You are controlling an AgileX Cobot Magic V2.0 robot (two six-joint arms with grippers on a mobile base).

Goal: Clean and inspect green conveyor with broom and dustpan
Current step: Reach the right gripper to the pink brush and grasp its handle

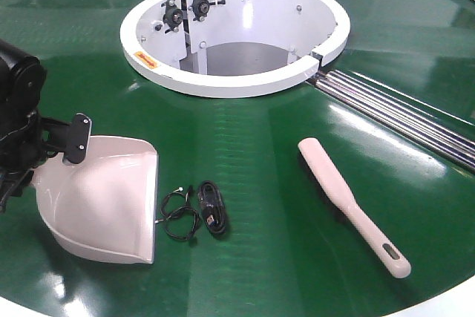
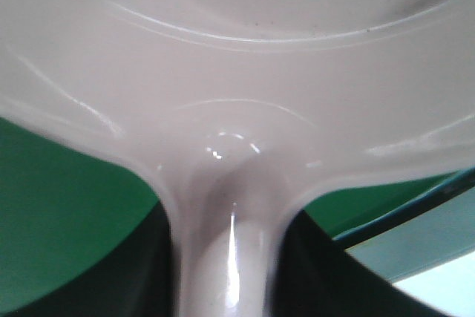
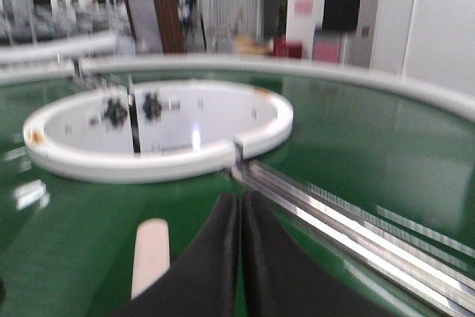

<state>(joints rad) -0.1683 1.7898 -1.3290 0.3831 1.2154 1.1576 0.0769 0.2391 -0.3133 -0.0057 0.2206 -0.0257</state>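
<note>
Plastic dustpan [image 1: 104, 198] sat clamped by its handle in left gripper [image 2: 226, 272].
Right gripper [image 3: 240, 257] was pinched together, empty; light, stiff, slick broom [image 1: 349, 202] at right looked best taken mid-handle.

Glossy black left arm [image 1: 18, 102]; tapered black right claw [image 3: 240, 257].

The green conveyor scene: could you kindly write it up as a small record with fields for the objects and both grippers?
Surface: glossy dark-green conveyor belt ringing a white circular hub
Dustpan: wide pale pink plastic dustpan, on belt, left side
Debris: coiled black cable, beside dustpan's open edge
Broom: slim pale pink plastic hand broom, lying free on belt, right side
Left gripper: shut on dustpan's handle
Right gripper: shut, empty, above belt
</note>
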